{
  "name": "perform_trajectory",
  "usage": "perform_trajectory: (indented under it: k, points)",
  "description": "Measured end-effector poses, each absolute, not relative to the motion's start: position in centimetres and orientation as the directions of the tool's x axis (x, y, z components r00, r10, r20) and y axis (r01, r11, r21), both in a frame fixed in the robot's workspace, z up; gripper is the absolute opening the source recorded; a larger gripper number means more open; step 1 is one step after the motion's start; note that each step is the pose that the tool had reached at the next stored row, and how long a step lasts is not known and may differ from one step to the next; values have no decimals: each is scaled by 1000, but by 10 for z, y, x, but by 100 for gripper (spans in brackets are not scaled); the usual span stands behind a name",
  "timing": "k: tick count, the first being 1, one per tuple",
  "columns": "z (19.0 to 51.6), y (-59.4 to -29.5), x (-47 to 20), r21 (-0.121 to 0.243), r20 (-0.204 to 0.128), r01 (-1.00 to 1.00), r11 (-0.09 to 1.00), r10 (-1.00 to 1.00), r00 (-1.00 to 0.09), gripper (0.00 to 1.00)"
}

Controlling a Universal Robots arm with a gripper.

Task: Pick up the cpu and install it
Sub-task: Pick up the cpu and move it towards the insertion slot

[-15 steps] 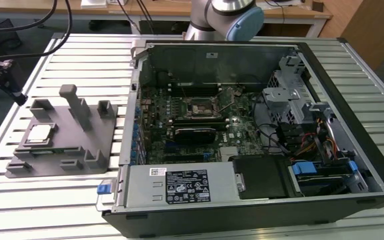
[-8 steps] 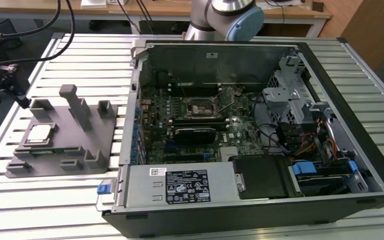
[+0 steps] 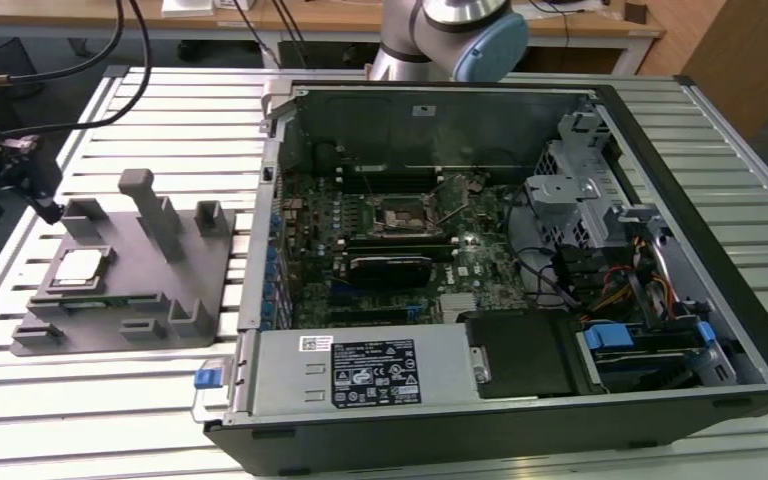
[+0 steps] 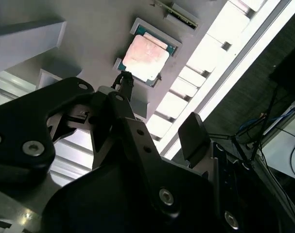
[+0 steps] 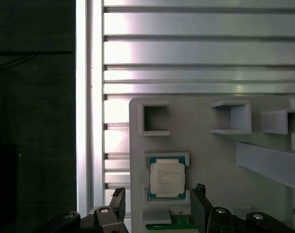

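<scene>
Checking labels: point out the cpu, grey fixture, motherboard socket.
cpu (image 5: 167, 178): first wrist view, middle of silver top.
grey fixture (image 3: 144, 282): exterior view, bare flat base.
motherboard socket (image 3: 399, 219): exterior view, centre inside metal frame.

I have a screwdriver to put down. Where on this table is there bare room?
In the exterior view, bare table slats lie beyond the grey holder toward the far edge, and again in front of it toward the near edge. Crowded: the holder itself, with posts, the cpu and the claw hovering close by, and the open computer case.
</scene>
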State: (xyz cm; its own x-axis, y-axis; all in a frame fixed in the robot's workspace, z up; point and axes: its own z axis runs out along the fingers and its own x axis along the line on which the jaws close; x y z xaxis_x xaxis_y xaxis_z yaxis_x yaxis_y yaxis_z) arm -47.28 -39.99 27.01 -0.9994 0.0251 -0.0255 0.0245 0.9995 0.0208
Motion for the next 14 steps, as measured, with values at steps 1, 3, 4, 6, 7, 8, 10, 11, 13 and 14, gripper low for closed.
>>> perform_trajectory:
  k: [1,3,4,6,7,8,10,11,13,14]
  points:
    - [269,-400,-471,21,-25,23,1000,23,-999,64]
    - [265,-400,-467,21,-25,18,1000,18,-1000,64]
    - [264,-400,-466,21,-25,15,1000,15,-1000,64]
    - [261,-400,-466,21,-25,5,1000,5,-1000,64]
    - [260,-400,-466,21,-25,-3,1000,-2,-1000,64]
    - [258,-400,-466,21,-25,-10,1000,-9,-1000,64]
    - [255,-400,-466,21,-25,-19,1000,-18,-1000,64]
    - [254,-400,-466,21,-25,-19,1000,-19,-1000,64]
    - [250,-400,-466,21,-25,-19,1000,-19,-1000,64]
    - [248,-400,-466,21,-25,-19,1000,-19,-1000,64]
